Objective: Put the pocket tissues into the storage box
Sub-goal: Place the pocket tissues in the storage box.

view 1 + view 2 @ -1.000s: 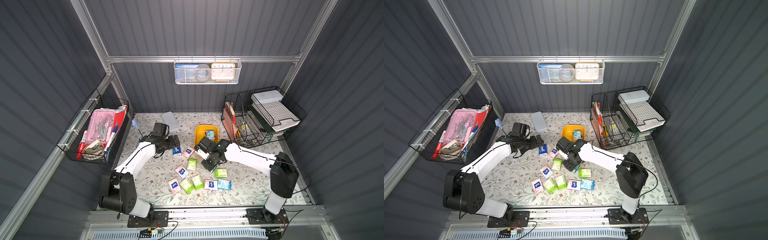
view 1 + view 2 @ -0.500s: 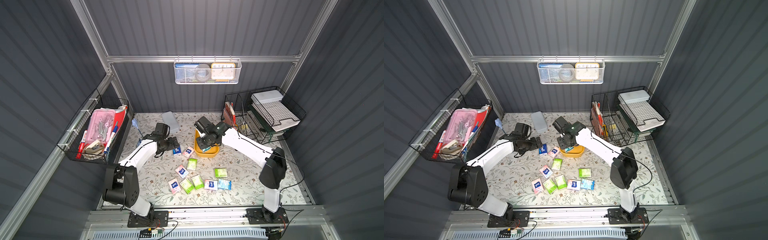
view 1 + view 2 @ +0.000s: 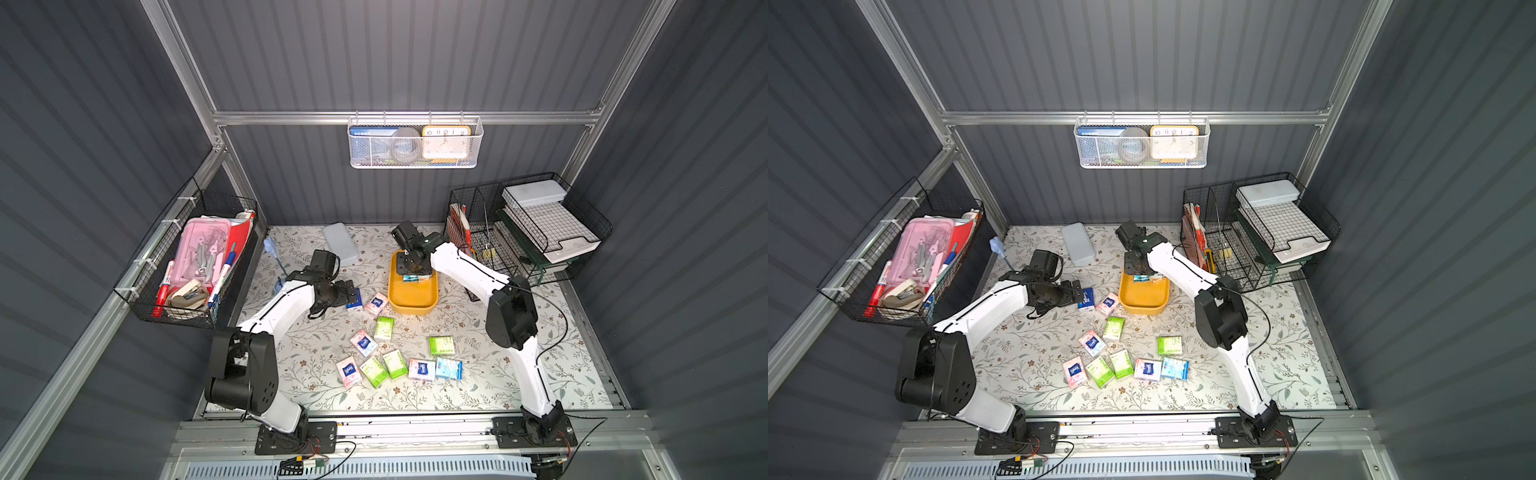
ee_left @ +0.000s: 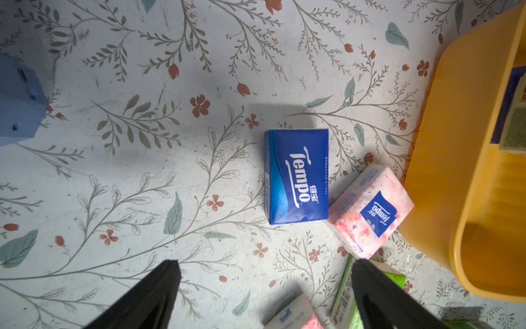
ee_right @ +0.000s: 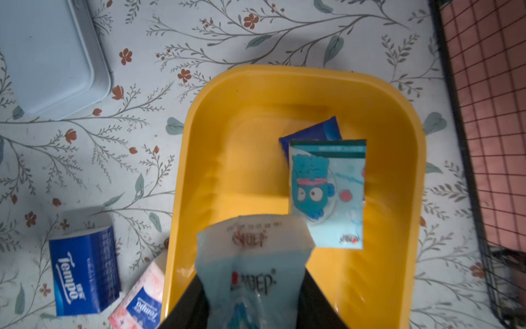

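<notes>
**Right arm swung over the box, packet in grip**

Since 1 second ago your right gripper (image 5: pixel 250 302) moved from mid-mat to above the storage box (image 3: pixel 411 306), at its far end. Its jaws are partly closed on a light blue packet (image 5: pixel 250 256). Inside lie 2 packets: a cartoon packet (image 5: pixel 327 193) over a navy packet (image 5: pixel 313 131). Your left gripper (image 4: pixel 264 263), wide open and empty, hovers just left of a dark blue packet (image 4: pixel 297 176), which touches a pink packet (image 4: pixel 370 208) left of the box. 8 more pocket tissues (image 3: pixel 395 365) lie loose on the near mat.
</notes>
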Motion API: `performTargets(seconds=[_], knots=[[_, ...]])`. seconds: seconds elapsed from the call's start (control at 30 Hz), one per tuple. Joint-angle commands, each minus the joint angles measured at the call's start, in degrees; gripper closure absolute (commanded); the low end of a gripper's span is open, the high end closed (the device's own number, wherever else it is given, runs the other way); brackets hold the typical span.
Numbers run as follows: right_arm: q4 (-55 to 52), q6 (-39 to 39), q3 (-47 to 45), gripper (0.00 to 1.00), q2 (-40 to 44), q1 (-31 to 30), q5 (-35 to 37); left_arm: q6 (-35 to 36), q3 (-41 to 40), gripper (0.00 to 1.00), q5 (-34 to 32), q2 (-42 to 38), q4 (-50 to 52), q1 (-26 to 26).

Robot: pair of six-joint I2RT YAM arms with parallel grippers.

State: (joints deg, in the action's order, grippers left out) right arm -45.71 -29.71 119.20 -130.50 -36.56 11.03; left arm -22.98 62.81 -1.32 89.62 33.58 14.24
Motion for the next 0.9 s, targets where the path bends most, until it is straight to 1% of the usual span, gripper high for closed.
performTargets(seconds=[0.0, 0.23, 0.4, 0.43, 0.6, 0.73, 0.87], knots=[[2.1, -1.5, 3.0, 0.58, -3.0, 0.4, 1.3, 2.0, -0.5, 0.01, 0.4, -1.8, 2.4, -0.3], [2.6, -2.4, 7.6, 0.57, -8.5, 1.0, 1.8, 2.0, -0.9, 0.01, 0.4, -2.5, 2.4, -0.3], [0.4, -2.9, 13.1, 0.55, -12.9, 1.1, 2.1, 2.1, -1.4, 0.01, 0.3, -3.0, 2.6, -0.3], [0.1, -3.0, 13.7, 0.54, -13.3, 1.1, 2.2, 2.1, -1.5, 0.01, 0.3, -3.0, 2.6, -0.3], [-0.1, -2.3, 14.1, 0.37, -13.1, 1.1, 3.8, 2.4, -1.7, 0.01, 0.1, -2.6, 2.1, -0.3], [-0.7, -1.8, 14.1, 0.32, -11.8, 1.2, 5.0, 2.8, -1.2, 0.01, 0.9, -1.7, 2.2, -0.2], [-1.0, -0.5, 13.5, 0.31, -8.5, 1.0, 5.6, 3.1, 0.1, 0.01, 1.2, -0.4, 2.4, -0.1]])
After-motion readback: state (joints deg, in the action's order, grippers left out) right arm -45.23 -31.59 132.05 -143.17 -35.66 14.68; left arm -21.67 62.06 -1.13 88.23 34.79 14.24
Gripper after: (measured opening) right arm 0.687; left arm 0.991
